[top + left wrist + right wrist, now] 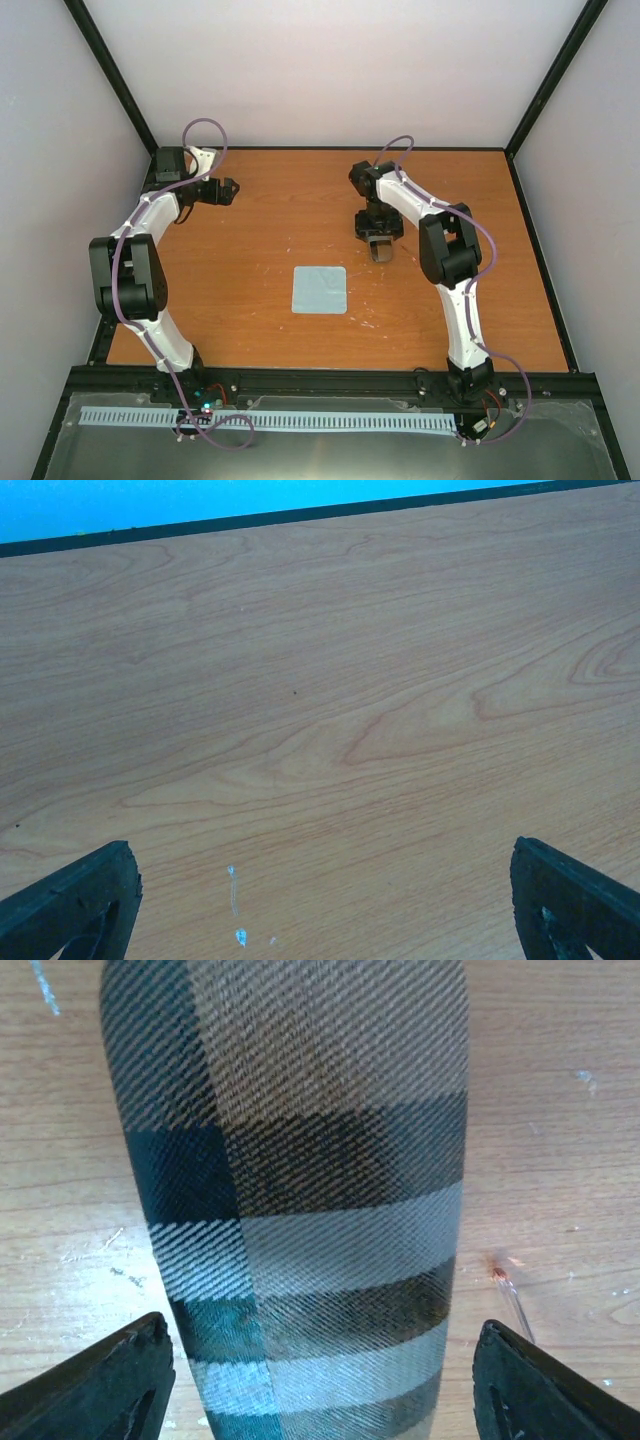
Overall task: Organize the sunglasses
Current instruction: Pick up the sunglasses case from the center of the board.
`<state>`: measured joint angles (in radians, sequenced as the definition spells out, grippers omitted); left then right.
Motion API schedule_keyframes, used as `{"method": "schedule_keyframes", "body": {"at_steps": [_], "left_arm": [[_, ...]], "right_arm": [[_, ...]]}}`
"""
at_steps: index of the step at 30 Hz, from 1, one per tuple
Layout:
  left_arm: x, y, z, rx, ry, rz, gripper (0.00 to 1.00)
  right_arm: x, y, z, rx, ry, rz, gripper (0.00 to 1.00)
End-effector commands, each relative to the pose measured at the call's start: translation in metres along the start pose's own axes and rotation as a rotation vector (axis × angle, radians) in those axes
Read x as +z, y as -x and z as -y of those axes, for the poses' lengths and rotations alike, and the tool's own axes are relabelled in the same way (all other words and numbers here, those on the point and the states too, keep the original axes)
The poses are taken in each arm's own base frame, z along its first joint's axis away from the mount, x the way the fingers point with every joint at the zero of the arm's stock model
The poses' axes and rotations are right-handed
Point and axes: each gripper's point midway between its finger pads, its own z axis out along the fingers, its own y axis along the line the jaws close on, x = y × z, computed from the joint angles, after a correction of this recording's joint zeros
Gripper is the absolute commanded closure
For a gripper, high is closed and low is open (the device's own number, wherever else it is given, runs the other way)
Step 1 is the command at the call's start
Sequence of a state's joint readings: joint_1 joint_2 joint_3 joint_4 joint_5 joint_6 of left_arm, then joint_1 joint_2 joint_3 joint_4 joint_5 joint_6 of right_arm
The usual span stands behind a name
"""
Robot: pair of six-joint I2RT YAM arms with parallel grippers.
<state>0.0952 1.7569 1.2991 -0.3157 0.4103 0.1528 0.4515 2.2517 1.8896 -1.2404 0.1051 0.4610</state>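
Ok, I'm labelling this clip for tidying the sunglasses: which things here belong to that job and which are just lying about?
Job: brown striped case, straddled by the open right pincer; the thin reddish mark beside it is just a mark on the tabletop, not part of the job.
Lying about: pale blue cloth, untouched; left pincer, open, holding nothing.

At the middle of the tabletop (240, 260): cloth (320, 290). Behind it, to the right: case (300, 1160), flat on the tabletop, between the spread jaws of the right tool (320, 1360). Far rear left: left tool (228, 190), well apart from both.
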Motion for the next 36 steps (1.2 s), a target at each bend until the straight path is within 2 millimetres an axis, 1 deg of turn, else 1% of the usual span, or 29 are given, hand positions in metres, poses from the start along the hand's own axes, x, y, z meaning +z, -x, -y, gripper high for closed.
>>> {"method": "schedule_keyframes", "body": {"at_steps": [1,5,8,11,14,18,20,22,25,28,30,32,33,34,36], "left_arm": [[0.001,-0.002,-0.001,-0.001,-0.004,-0.011,0.01],[0.001,-0.003,0.000,-0.003,-0.005,-0.013,0.01],[0.001,-0.004,0.000,-0.004,-0.007,-0.015,0.01],[0.002,-0.005,0.000,-0.007,-0.010,-0.015,0.01],[0.003,-0.007,0.001,-0.010,-0.013,-0.017,0.01],[0.004,-0.009,0.002,-0.011,-0.018,-0.020,0.01],[0.004,-0.008,0.002,-0.012,-0.021,-0.018,0.01],[0.004,-0.008,0.002,-0.013,-0.024,-0.019,0.01],[0.003,-0.007,0.004,-0.014,-0.031,-0.017,0.01],[0.001,-0.002,0.009,-0.015,-0.063,-0.005,0.01],[0.000,0.004,0.021,-0.007,-0.120,0.004,0.01],[-0.003,0.010,0.039,0.009,-0.198,0.016,0.01],[-0.004,0.012,0.052,0.023,-0.250,0.022,0.01],[-0.005,0.014,0.064,0.030,-0.304,0.027,0.01],[-0.008,0.017,0.092,0.050,-0.408,0.029,0.01]], "right_arm": [[0.007,0.001,-0.002,0.004,-0.007,-0.011,0.20],[0.005,0.003,-0.003,0.004,-0.007,-0.005,0.20],[0.004,0.004,-0.001,-0.001,-0.013,0.001,0.22],[0.008,0.002,-0.001,-0.009,-0.020,-0.014,0.24],[0.011,0.000,0.000,-0.014,-0.025,-0.026,0.29],[0.012,-0.001,-0.002,-0.022,-0.019,-0.030,0.41],[0.015,-0.002,-0.003,-0.027,-0.016,-0.039,0.45],[0.017,-0.003,-0.003,-0.030,-0.014,-0.046,0.51],[0.014,-0.002,-0.003,-0.032,-0.007,-0.041,0.57],[0.002,0.001,-0.008,-0.050,0.030,-0.011,0.62],[-0.013,0.005,-0.015,-0.071,0.084,0.025,0.64],[-0.033,0.008,-0.028,-0.104,0.182,0.078,0.68],[-0.045,0.009,-0.036,-0.127,0.248,0.105,0.72],[-0.058,0.009,-0.047,-0.155,0.327,0.133,0.77],[-0.083,0.004,-0.071,-0.224,0.497,0.176,0.80]]}}
